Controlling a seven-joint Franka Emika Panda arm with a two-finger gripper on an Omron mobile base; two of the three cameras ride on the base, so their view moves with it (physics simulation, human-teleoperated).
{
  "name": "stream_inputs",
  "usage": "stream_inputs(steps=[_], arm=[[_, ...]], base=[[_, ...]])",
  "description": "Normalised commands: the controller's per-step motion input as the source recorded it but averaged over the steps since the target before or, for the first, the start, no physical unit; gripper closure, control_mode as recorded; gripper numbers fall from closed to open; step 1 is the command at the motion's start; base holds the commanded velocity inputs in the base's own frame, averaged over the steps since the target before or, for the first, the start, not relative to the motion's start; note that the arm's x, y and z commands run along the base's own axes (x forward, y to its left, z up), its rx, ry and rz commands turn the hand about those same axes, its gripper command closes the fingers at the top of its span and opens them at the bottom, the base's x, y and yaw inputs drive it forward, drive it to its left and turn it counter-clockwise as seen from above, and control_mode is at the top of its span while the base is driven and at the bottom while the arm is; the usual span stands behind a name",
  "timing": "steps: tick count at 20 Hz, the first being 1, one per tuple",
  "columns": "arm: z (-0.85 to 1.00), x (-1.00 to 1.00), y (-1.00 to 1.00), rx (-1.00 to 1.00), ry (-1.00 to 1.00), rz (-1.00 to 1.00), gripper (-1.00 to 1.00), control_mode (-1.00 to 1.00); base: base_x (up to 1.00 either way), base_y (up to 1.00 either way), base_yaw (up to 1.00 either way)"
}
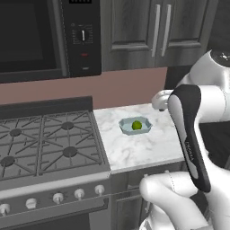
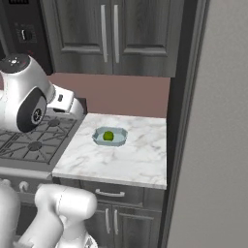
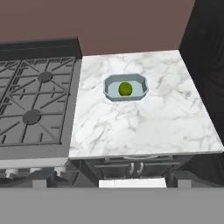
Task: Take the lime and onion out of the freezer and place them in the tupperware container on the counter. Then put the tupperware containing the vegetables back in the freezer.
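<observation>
Hand view looks down from well above the counter (image 3: 144, 122); claw is released, jaws wide apart, nothing in it. Arm is folded high over the counter's front edge, elbow raised, wrist pointing toward the back wall. Tupperware container (image 3: 126, 88) sits on the marble toward the rear, roughly mid-width, with the lime (image 3: 125, 89) lying inside it, about centred. Same in the left base view: lime (image 1: 136, 125) in container (image 1: 135, 126), clear of the forearm from that side. Gas stove (image 1: 45, 143) butts against the counter's left edge; microwave (image 1: 49, 36) hangs above it. Freezer (image 2: 213, 145) side wall flanks the counter's right. Dark cabinets (image 2: 109, 36) sit above the counter. Nothing lies between hand and container.
</observation>
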Motion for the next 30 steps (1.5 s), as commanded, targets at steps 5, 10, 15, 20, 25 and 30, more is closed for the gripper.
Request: stream_inputs(steps=[5, 10, 15, 20, 25, 30], arm=[[0.0, 0.0, 0.0, 0.0, 0.0, 0.0, -1.0, -1.0], [-0.09, -0.07, 0.0, 0.0, 0.0, 0.0, -1.0, -1.0], [-0.07, -0.25, 0.0, 0.0, 0.0, 0.0, -1.0, 1.0], [0.0, 0.0, 0.0, 0.0, 0.0, 0.0, -1.0, 1.0], [0.0, 0.0, 0.0, 0.0, 0.0, 0.0, -1.0, 1.0], [0.0, 0.0, 0.0, 0.0, 0.0, 0.0, -1.0, 1.0]], base=[[0.0, 0.0, 0.0], [0.0, 0.0, 0.0], [-0.16, -0.01, 0.0], [-1.0, -0.31, 0.0], [-1.0, -0.5, 0.0], [-0.03, -0.72, -0.03]])
